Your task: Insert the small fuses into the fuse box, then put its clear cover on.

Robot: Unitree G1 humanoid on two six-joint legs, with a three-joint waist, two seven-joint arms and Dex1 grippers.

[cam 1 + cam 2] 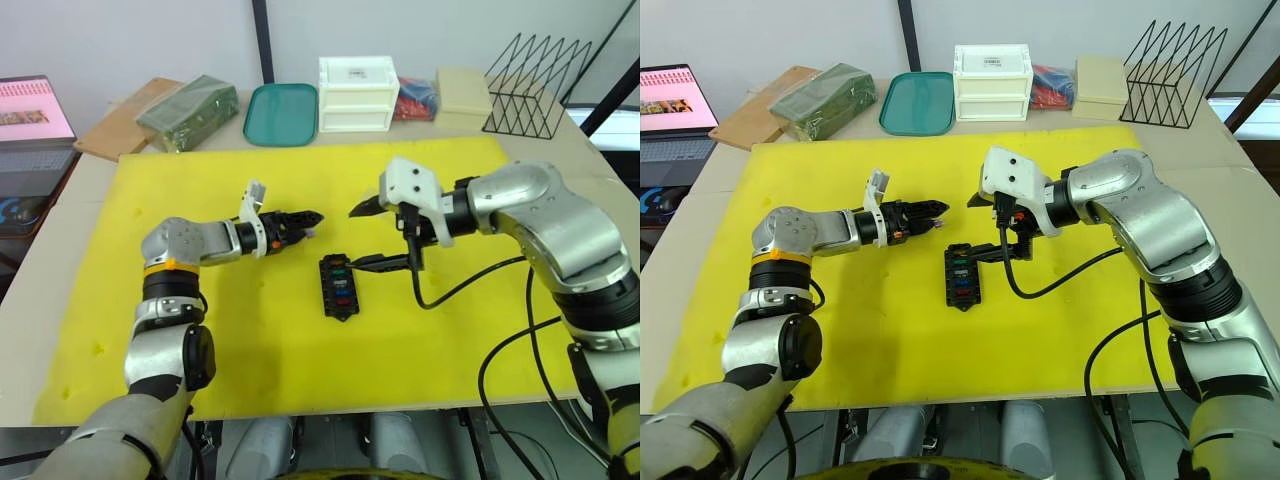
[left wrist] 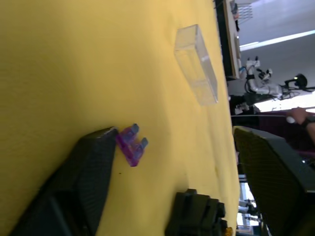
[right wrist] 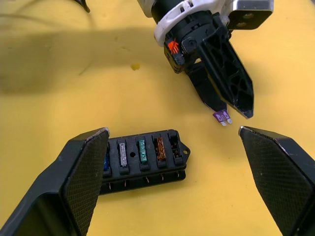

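On the yellow mat (image 1: 200, 380), left gripper (image 3: 231, 110) still open, the purple fuse (image 3: 222, 117) at one fingertip, just beside the fuse box (image 1: 339, 286). Right gripper (image 1: 365, 237) hovered wide apart over the box, clear cover (image 2: 197, 64) beyond. A thin grip might twist the fuse or drop it short of its slot.

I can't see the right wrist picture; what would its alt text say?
The left gripper is open, with a tiny purple fuse at one fingertip just above the yellow mat, beside a black fuse box already holding several coloured fuses. The right gripper's two wide-open black fingers frame the view.
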